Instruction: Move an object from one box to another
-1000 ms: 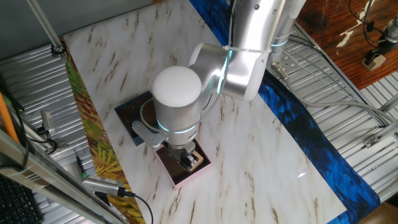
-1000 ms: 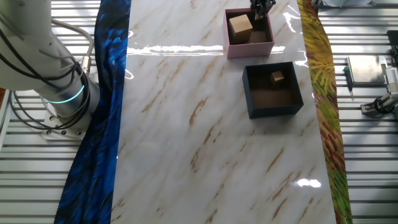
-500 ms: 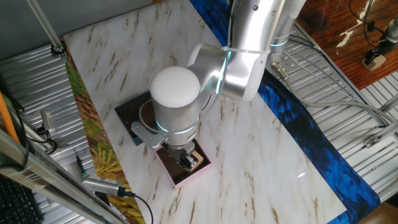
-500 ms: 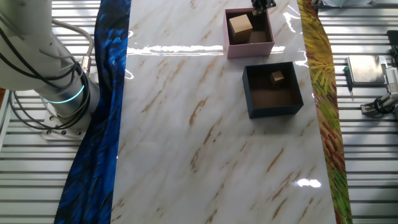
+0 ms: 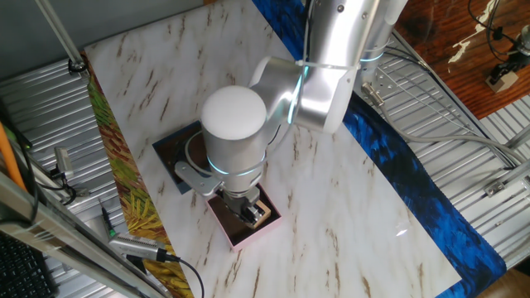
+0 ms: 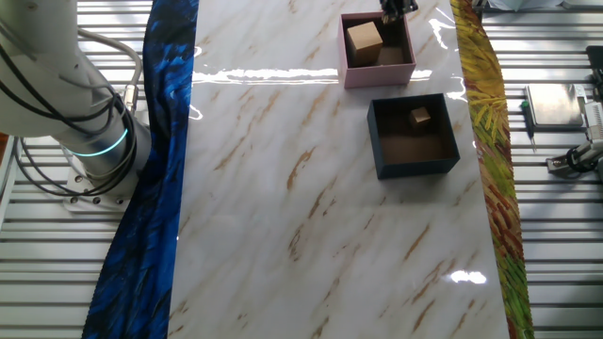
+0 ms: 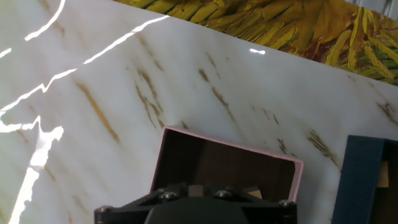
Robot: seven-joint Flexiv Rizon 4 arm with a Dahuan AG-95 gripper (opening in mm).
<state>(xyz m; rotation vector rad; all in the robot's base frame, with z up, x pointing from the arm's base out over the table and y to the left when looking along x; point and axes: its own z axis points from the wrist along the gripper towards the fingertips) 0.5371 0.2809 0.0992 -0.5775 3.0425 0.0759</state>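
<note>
Holding still is what the two-finger gripper (image 6: 396, 5) is showing: against a second earlier, in the other fixed view it is sitting at about the same height, still barely poking in at the top edge above the far side of the small square pale pink box (image 6: 377, 75), and over the last half second it is hardly moving at all. Inside that pink box a large light wooden cube (image 6: 364, 40) is resting near the left wall, with only the box's brown floor beside it toward the right; it is not shifting between pictures. The small square dark navy-blue box (image 6: 415, 168) is standing just beside the pink one on the white marble-patterned table (image 6: 283, 188), and a small wooden cube (image 6: 420, 116) is sitting in its far part, untouched. Whether the claw is spread or pressed together I cannot tell: the arm is hiding most of it in one fixed view, and the hand view is showing only the dark mount, not the fingers. The arm is holding still, though whether a grasp in the pink box is under way is not plain.
</note>
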